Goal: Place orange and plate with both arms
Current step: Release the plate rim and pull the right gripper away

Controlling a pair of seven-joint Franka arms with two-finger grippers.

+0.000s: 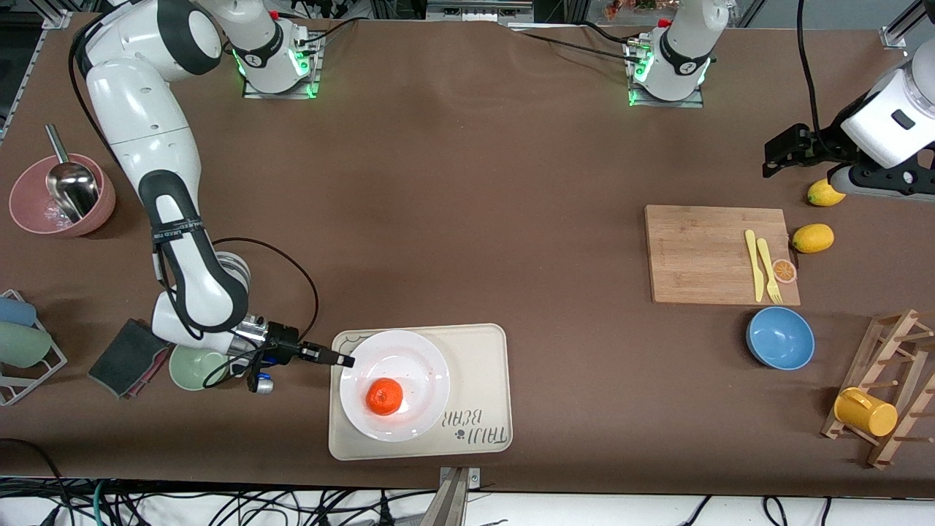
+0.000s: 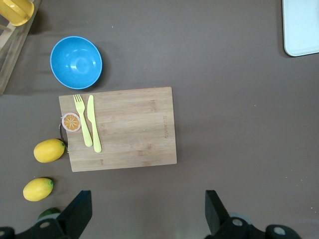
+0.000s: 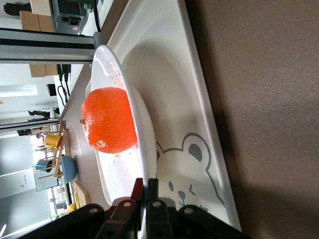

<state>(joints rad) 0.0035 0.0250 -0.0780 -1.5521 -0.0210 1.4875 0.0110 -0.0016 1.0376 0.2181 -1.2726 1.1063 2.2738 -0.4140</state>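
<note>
Brown cloth covers the table; landmark is the cream rectangular bear-print tray (image 1: 482,351) near the front camera's edge. On that tray sits the round glossy white plate (image 1: 409,365), and the small reddish-orange fruit (image 1: 384,397) rests in the plate's well, slightly nearer the camera than centre. Right gripper (image 1: 345,359) lies low at the tray's end toward the right arm, fingers closed flat on the plate's rim (right wrist view shows the rim pinched between them), so plate and orange lie straight ahead of it. Left gripper (image 2: 144,214) hangs over bare cloth well away from the tray, beside the bamboo cutting board (image 2: 122,128), jaws wide apart, holding nothing, waiting. Judgement: placement essentially done; release comes next.
</note>
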